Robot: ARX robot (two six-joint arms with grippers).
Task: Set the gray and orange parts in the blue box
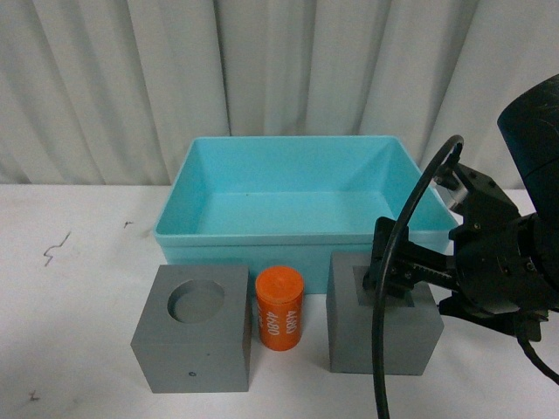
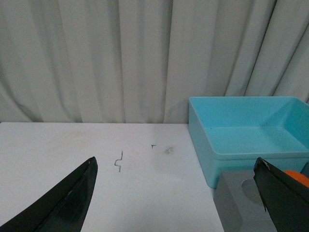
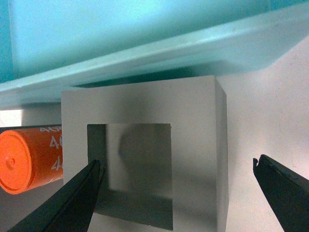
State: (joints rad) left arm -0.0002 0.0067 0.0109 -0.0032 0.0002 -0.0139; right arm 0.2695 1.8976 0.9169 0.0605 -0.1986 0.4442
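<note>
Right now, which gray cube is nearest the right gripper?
The square-recess cube, right of the orange cylinder; the right gripper is over it, not the round-recess cube.

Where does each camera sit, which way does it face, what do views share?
Front: on the body, facing forward at the blue box, orange cylinder, round-recess cube; right gripper shows.
Left wrist: faces curtain across table; open left gripper frames it.
Right wrist: looks down on the square-recess cube; open fingers show.
All share the blue box.

Setting: lab-type robot test bench. Indicators: bare white table (image 1: 70, 297) with pen marks (image 1: 55, 249), backed by a pleated pale curtain (image 1: 131, 87).
</note>
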